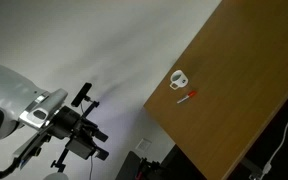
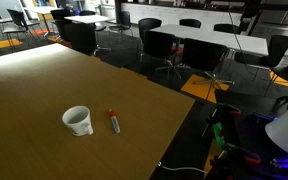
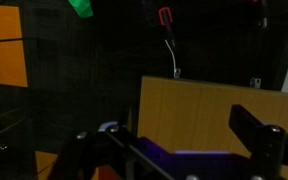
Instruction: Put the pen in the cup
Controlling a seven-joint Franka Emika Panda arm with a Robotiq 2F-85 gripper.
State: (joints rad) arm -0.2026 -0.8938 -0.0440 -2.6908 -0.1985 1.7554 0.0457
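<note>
The pen [image 1: 188, 97] lies flat on the brown table [image 1: 234, 110] in an exterior view, just beside the white cup [image 1: 180, 78] but apart from it, with its red-orange end pointing away from the arm. The arm [image 1: 19, 100] is well off the table's edge. Its dark gripper [image 1: 92, 118] hangs against a pale background, far from both things, and grips nothing.

In an exterior view from across the room, the pen [image 2: 114, 121] again rests on the table [image 2: 44, 80]. The cup [image 2: 78, 120] stands upright just beside it, its dark inside showing. Black chairs [image 2: 164, 45] and long pale desks fill the room behind.

In the wrist view, the gripper [image 3: 164, 138] shows at the bottom of the picture. Its dark fingers [image 3: 256, 130] are spread wide with nothing between them. Beyond them lie a corner of the table [image 3: 214, 105] and the dark floor [image 3: 84, 60].
</note>
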